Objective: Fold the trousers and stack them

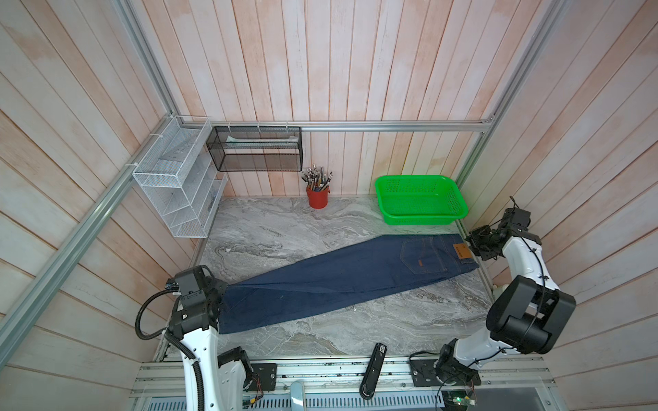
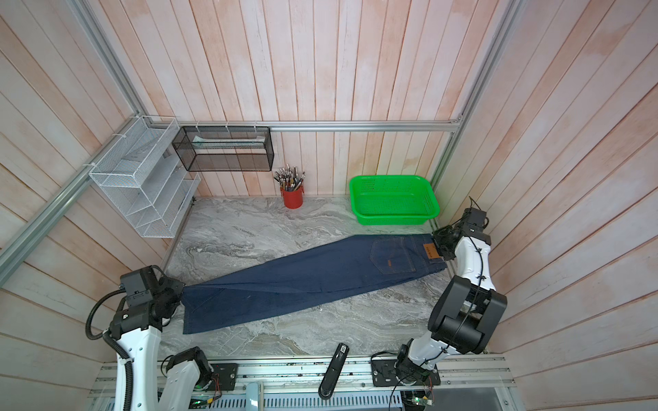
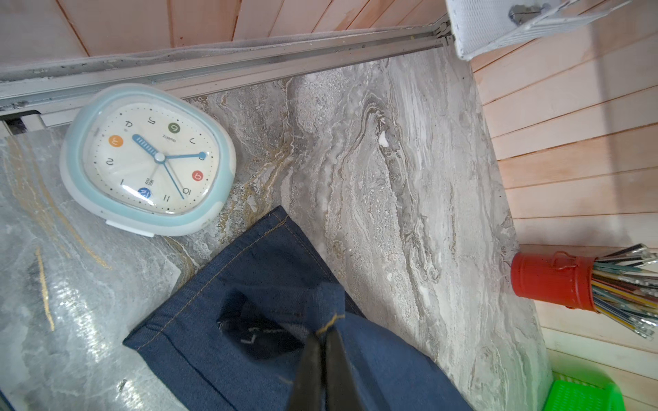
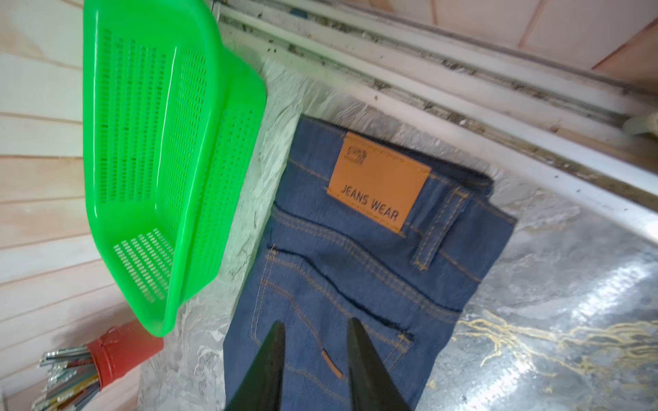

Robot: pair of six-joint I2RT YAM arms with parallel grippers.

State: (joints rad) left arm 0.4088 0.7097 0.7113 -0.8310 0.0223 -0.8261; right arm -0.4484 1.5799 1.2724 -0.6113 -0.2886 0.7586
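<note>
Dark indigo jeans (image 1: 338, 281) lie flat on the grey marble-patterned tabletop (image 1: 285, 227), folded lengthwise with one leg over the other and running diagonally in both top views, from the hems at the near left to the waistband at the far right. The back pocket faces up, and a tan leather patch (image 4: 379, 181) reading "JEANS WEAR" sits on the waistband, which lies just beside a green perforated plastic basket (image 1: 420, 199). The left gripper (image 3: 322, 336) is clenched, its two fingers pressed together on a raised pinch of the tan-stitched hem. The right gripper (image 4: 317, 322) hovers over the seat of the jeans with its fingers parted and nothing between them. A pale blue analogue clock (image 3: 147, 160) rests on the tabletop near the hem corner, apart from the cloth. A red tin of pens (image 1: 317, 197) stands against the back wall, with a white wire rack (image 1: 178, 181) and a black mesh shelf (image 1: 254, 149) mounted above the far left corner.
</note>
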